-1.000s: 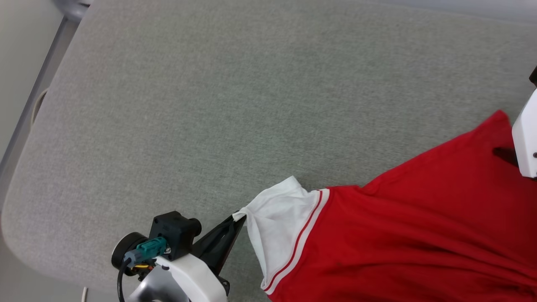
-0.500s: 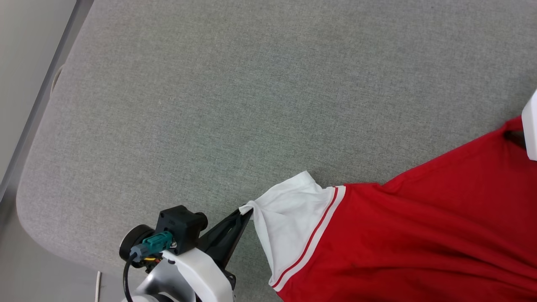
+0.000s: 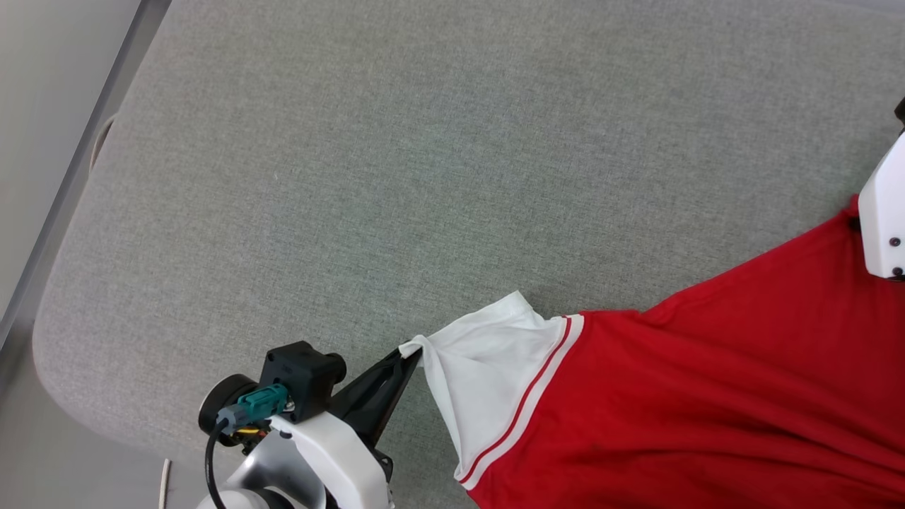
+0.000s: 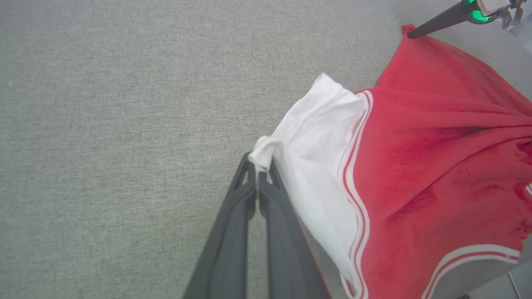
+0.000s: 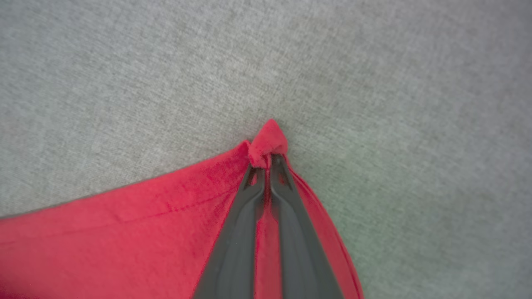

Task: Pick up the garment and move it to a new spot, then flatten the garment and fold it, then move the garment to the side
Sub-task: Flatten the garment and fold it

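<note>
The garment (image 3: 707,396) lies spread on the grey padded surface (image 3: 424,177) at the lower right, plain red side up, its white sleeve (image 3: 488,375) with red-white trim pointing left. My left gripper (image 3: 413,355) is shut on the sleeve's tip; in the left wrist view the fingers (image 4: 249,195) pinch a small bunch of white cloth (image 4: 262,149). My right gripper (image 5: 268,164) is shut on a red corner (image 5: 268,141) of the garment (image 5: 124,232), which is pulled into a taut point. The right arm's white housing (image 3: 884,205) stands at the right edge above that corner.
The padded surface ends in a rounded edge (image 3: 49,332) at the left, with pale floor (image 3: 42,106) beyond. A thin white cable (image 3: 164,484) hangs near the left arm. Bare grey padding stretches across the far and middle area.
My right gripper has closed on the red corner of the garment, where its fingers stood open before. The head camera has shifted a little. The left gripper keeps its hold on the sleeve.
</note>
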